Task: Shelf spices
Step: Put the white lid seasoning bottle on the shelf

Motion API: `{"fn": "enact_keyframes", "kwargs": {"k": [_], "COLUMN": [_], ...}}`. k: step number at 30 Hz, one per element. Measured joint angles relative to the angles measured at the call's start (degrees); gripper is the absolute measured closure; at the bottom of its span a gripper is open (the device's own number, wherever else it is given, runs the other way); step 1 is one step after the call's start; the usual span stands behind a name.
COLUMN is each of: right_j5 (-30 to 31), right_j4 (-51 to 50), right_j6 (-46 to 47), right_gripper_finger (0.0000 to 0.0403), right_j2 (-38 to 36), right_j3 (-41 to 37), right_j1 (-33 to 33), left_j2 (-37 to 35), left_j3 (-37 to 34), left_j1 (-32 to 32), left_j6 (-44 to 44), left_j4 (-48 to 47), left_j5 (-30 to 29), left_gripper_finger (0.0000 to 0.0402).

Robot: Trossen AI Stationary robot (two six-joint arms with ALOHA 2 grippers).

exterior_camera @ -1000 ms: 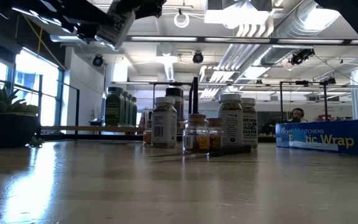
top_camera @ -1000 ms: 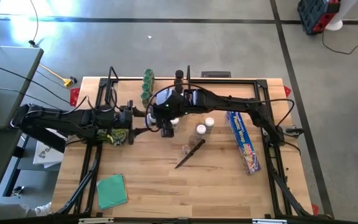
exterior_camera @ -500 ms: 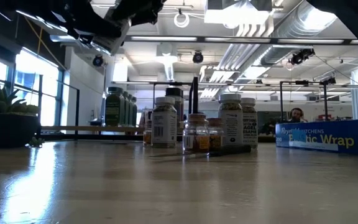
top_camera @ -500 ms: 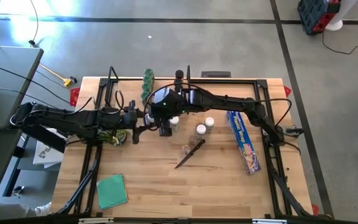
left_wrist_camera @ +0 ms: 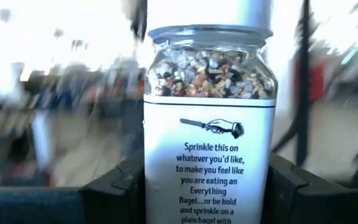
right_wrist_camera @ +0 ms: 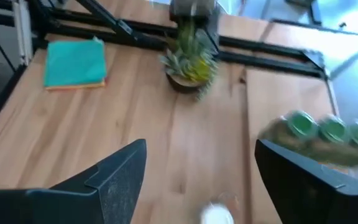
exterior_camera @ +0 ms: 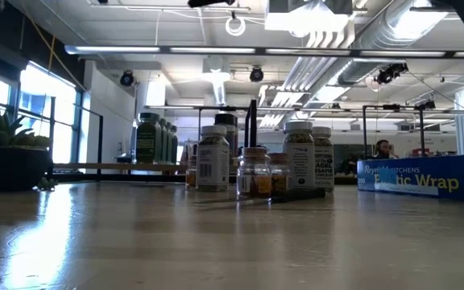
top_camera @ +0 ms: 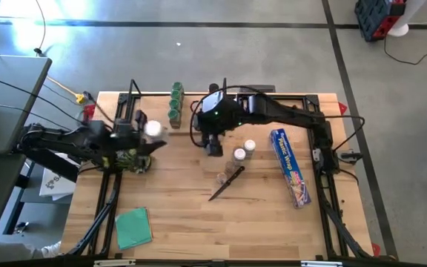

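My left gripper (top_camera: 150,135) is shut on a clear spice jar (left_wrist_camera: 209,118) with a white cap (top_camera: 153,127) and a white label, held high over the table's left part. My right gripper (top_camera: 213,147) hangs open and empty over the table's middle, near the loose spice jars (top_camera: 242,150). Those jars stand on their bases (exterior_camera: 252,171). Green-capped jars (top_camera: 175,102) stand in a row on the shelf (exterior_camera: 95,167). My left gripper pinches the jar's labelled lower body (left_wrist_camera: 160,193) between its two fingers (left_wrist_camera: 117,190), one on each side. The fingers come about level from the table's left side. The jar stands upright, cap up, lifted clear of the table.
A dark-handled knife (top_camera: 227,183) lies in front of the loose jars. A blue wrap box (top_camera: 290,168) lies at the right, a green cloth (top_camera: 133,226) near the front left, and a small plant (top_camera: 130,160) under my left arm.
The jar, which was between both grippers over the table's middle, has gone with my left gripper up and toward the table's left edge, tipping upright. My right gripper has drawn back toward the right and far side and risen.
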Motion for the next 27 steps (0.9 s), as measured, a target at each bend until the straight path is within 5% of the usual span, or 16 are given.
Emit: {"fn": "enact_keyframes", "kwargs": {"k": [3, 7, 13, 19, 27], "right_j5": [-0.7, -1.0, 8.4, 16.0, 16.4], "right_j4": [8.5, 33.2, 64.6, 74.7, 86.9], "right_j6": [-0.1, 0.2, 0.7, -6.9, -9.4], "right_gripper_finger": [0.0107, 0.0106, 0.0106, 0.0105, 0.0105], "right_j2": [0.3, 0.3, 0.1, 0.0, 0.0], "right_j3": [-5.4, -17.8, -28.4, -28.9, -28.9], "right_j1": [1.1, 1.9, 3.8, 7.8, 9.2], "left_j2": [-0.1, 0.7, -0.4, -2.7, -0.1], "left_j3": [0.1, 0.0, 0.0, 0.0, 0.0], "left_j1": [0.0, 0.0, 0.0, 0.0, 0.0], "left_j6": [0.8, 0.5, -0.1, 2.7, 1.2], "left_j4": [6.7, 8.9, 9.2, 14.3, 20.1], "left_j5": [3.7, 6.6, 8.3, 9.2, 12.4], "left_gripper_finger": [0.0213, 0.0213, 0.0213, 0.0213, 0.0213]}}
